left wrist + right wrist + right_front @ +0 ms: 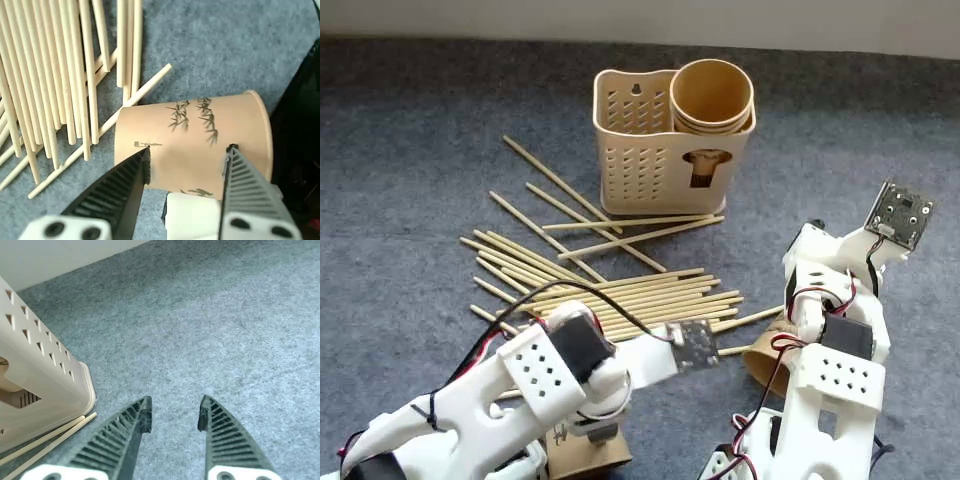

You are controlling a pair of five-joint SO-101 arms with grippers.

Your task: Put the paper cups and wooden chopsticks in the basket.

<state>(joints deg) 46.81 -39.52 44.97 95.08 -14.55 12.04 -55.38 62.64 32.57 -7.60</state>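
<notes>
**Cups, chopsticks, basket**

High view: paper cups point(712, 95) are stacked in the basket point(650, 165), chopsticks point(620, 290) strewn on the surface point(410, 150). Left wrist view: left jaws held apart over a tipped cup point(192, 135). Right wrist view: right jaws held apart beside the basket

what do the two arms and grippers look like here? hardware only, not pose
The left arm and right arm are white plastic shells with perforated panels, black servo blocks and exposed red, black and white wires. The left gripper and right gripper have black, tapered, ribbed fingers on white bases.
</notes>
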